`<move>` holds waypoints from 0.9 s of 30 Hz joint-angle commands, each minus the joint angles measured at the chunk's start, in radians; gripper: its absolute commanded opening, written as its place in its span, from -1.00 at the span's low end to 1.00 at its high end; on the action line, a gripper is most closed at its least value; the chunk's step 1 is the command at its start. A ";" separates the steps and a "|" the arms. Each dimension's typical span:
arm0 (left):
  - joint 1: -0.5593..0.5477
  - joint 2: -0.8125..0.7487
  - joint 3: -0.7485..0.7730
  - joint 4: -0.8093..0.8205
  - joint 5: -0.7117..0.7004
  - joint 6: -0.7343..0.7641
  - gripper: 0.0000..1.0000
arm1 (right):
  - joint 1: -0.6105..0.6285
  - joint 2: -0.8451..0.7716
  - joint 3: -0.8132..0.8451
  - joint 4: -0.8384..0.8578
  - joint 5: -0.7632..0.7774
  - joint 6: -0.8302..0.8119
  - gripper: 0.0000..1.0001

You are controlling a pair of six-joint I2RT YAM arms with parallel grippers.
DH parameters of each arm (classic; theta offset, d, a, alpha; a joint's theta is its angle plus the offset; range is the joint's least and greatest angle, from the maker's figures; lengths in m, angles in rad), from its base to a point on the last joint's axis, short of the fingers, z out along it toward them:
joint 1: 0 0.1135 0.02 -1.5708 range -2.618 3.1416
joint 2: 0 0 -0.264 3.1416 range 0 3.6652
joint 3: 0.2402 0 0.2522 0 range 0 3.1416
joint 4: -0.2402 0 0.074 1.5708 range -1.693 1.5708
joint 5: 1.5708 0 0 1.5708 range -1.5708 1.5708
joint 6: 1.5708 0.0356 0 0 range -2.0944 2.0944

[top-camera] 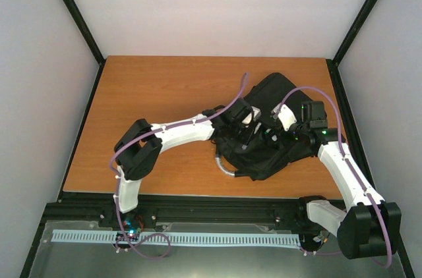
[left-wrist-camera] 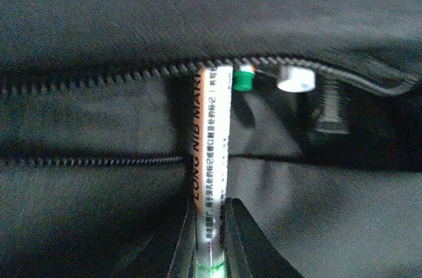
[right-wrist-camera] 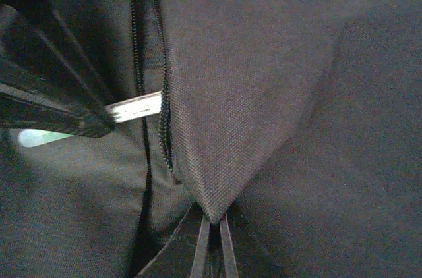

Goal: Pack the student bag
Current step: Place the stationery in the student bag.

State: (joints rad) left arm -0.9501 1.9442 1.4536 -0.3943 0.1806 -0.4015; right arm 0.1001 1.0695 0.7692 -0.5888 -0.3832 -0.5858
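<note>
White walls box in a brown wooden bench (top-camera: 165,93). The bag (top-camera: 275,90) lies on its right half, and both my arms reach onto it. My left tool (left-wrist-camera: 212,242) is clamped on a marker (left-wrist-camera: 212,133), white with an orange strip. The marker's far end is already past the zip (left-wrist-camera: 99,79) of an unzipped pocket (left-wrist-camera: 264,126). Just inside that opening I can make out a green cap (left-wrist-camera: 243,79) and a white cap (left-wrist-camera: 295,79), with something dark beside them that I cannot name. From this I judge that a few things are already packed. My right tool (right-wrist-camera: 212,245) is pinched shut on a fold of the bag's cloth, lifting the flap so the mouth gapes. From that wrist the marker shows beside the zip teeth, with part of its body outside the pocket. I take the job to be partway through. The pocket is open and partly filled, and this marker is already partly in. What remains, as I read it, is to slide it fully in, let go, release the flap and close the zip.
</note>
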 commanded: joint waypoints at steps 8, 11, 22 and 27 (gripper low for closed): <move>-0.004 0.086 0.137 -0.083 -0.130 0.008 -0.65 | 0.003 0.004 0.008 0.006 -0.036 -0.005 -0.94; -0.003 0.058 0.127 -0.118 -0.130 0.005 -0.43 | 0.004 0.005 0.008 0.006 -0.037 -0.005 -0.94; -0.004 -0.185 -0.116 -0.064 -0.032 -0.023 -0.21 | 0.004 0.005 0.008 0.006 -0.043 -0.008 -0.94; -0.011 -0.217 -0.217 -0.026 0.071 -0.031 -0.56 | 0.004 0.007 0.009 0.007 -0.046 -0.008 -0.94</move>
State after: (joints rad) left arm -0.9543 1.7477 1.2949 -0.4583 0.1616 -0.4217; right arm 0.1001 1.0801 0.7692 -0.5896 -0.3931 -0.5861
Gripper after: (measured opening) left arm 0.274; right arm 0.031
